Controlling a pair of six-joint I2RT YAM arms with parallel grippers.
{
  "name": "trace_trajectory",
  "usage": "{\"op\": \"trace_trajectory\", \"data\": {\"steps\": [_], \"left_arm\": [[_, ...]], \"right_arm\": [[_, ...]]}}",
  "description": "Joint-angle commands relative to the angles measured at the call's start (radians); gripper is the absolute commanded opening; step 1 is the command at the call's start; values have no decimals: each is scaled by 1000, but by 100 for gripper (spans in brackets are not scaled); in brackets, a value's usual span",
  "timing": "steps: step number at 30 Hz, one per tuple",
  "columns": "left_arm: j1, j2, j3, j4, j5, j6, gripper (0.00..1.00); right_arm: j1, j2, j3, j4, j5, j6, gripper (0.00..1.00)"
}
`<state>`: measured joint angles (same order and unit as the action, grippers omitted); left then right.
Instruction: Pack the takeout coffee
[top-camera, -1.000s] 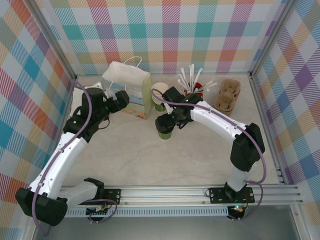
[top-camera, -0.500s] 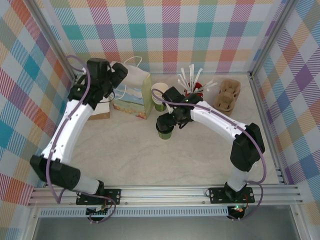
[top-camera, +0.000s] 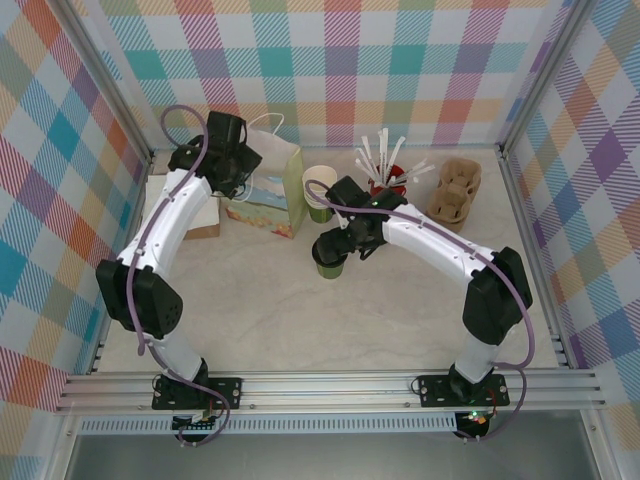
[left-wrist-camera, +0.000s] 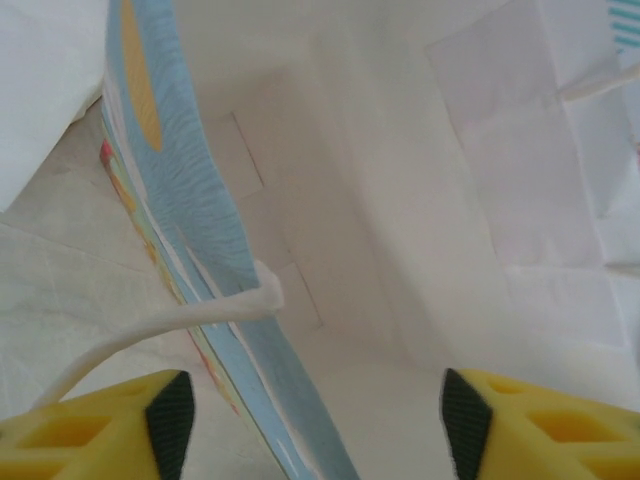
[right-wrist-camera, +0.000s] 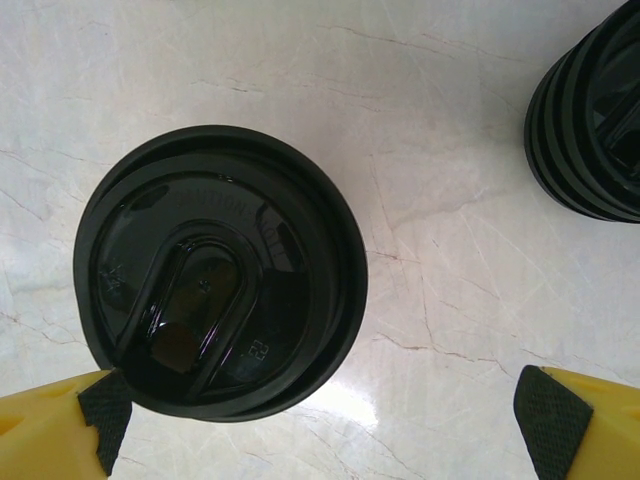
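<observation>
- Looking down the right pincer (right-wrist-camera: 327, 428), I have its jaws wide apart, straddling the takeout coffee (right-wrist-camera: 220, 270). One pad (right-wrist-camera: 100, 420) sits just beside the lid's rim at 7 o'clock, and the other is well apart at 4 o'clock.
- The cup stands upright on the table (right-wrist-camera: 450, 260) with its black lid on, off-centre in the gap toward 10 o'clock.
- To grip well, I judge I should slide toward 9 o'clock until both pads would meet the cup together. Then I'd drop below the lid's rim and close softly on the paper wall, since squeezing the lid itself could pop it off.
- My left pincer (left-wrist-camera: 317, 432) is also spread. It sits astride one wall of the gift bag (left-wrist-camera: 200, 260), with the white handle (left-wrist-camera: 150, 325) looping across between the fingers and nothing clamped.
- From above, the bag sits at about 10 o'clock from the cup. I'd lift the cup clear of the bag's rim before carrying it over.
- The cup's green body is hidden under its lid in the wrist view, so I cannot tell how low the pads hang.
- A stack of lids (right-wrist-camera: 590, 130) is cut off at 2 o'clock.
- The bag's inside is pale and hard to read.
</observation>
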<state>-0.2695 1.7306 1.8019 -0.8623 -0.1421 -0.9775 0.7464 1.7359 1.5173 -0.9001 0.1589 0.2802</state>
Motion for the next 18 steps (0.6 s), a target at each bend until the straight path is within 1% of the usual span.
{"op": "trace_trajectory", "data": {"steps": [1,8,13,16,18], "left_arm": [[15,10,31,-10,5,18,58],[15,-14,22,-19,-16,39,31],[16,-48,10,-11,-17,59,9],[16,-74,9,-14,-24,82,2],[16,-94,6,-15,-30,104,2]], "right_arm": [[5,-42,-12,-23,28,16,100],[-39,-105,-32,-20,21,-1,100],[-87,-143,-48,-18,3,-11,100],[-118,-164,-59,-13,-10,-15,100],[-144,-179,-64,-12,-21,-16,100]]}}
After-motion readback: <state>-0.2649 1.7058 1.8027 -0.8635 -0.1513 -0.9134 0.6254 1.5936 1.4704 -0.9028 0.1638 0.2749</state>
